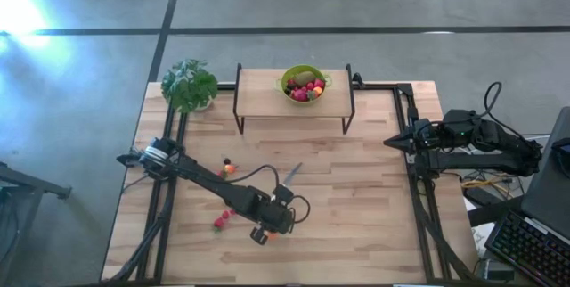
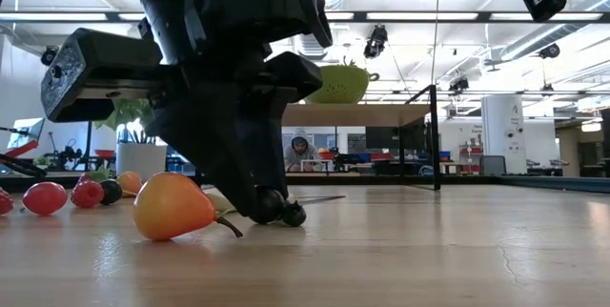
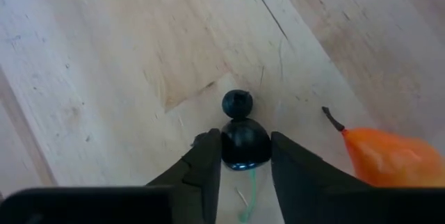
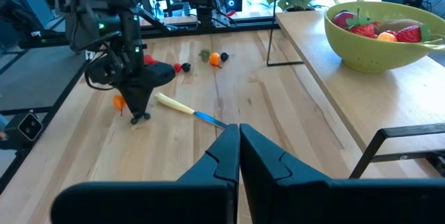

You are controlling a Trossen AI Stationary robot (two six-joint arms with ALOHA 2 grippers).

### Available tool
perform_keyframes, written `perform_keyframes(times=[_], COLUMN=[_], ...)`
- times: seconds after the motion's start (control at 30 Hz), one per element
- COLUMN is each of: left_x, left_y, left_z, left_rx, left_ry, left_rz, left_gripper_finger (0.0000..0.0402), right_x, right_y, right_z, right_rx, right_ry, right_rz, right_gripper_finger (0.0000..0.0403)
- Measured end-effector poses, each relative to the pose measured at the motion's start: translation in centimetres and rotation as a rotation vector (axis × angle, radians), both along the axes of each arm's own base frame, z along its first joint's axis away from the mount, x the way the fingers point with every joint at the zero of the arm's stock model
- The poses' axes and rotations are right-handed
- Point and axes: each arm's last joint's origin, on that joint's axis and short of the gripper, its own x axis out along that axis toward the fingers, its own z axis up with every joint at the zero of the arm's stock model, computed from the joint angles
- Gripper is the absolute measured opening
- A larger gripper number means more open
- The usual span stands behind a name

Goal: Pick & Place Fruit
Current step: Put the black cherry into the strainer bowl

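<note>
My left gripper [image 1: 260,231] stands near the table's front edge, its fingers slanting down, shut on a dark berry [image 3: 245,140]. A smaller dark berry [image 3: 238,104] lies just beyond it on the wood. An orange pear-shaped fruit [image 3: 389,158] with a stem lies beside the gripper [image 2: 272,207]. Red fruit [image 1: 220,222] lies to its left, and more small pieces [image 1: 228,167] lie farther back. My right gripper [image 4: 239,137] is shut on nothing and held high at the table's right edge [image 1: 392,143]. My left gripper pinches the dark berry by its two opposite sides [image 3: 228,147] between its two fingers [image 3: 208,161]. The fingers come from above, slanting down. The berry sits low against the tabletop [image 2: 268,209].
A green bowl [image 1: 305,71] with fruit stands on a raised wooden shelf [image 1: 258,95] at the back. A potted plant [image 1: 189,84] sits at the back left. A pale-handled knife [image 1: 292,173] lies mid-table. A person shows far behind in the low view [image 2: 301,150].
</note>
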Motion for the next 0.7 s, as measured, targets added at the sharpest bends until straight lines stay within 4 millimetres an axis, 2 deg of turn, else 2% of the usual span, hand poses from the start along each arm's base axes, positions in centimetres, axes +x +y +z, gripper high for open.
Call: perform_keyframes(times=[0.37, 0.7], left_x=[-0.2, -0.2], left_y=[0.1, 0.2], left_z=[0.6, 3.1], left_rx=[0.025, 0.035], left_ry=[0.063, 0.029], left_rz=[-0.002, 0.002], left_gripper_finger=[0.0120, 0.0111], right_x=[0.0, 0.0], right_y=[0.0, 0.0], right_z=[0.0, 0.0], right_rx=[0.000, 0.000], right_ry=[0.000, 0.000], right_rz=[0.000, 0.000], right_gripper_finger=[0.0008, 0.0008])
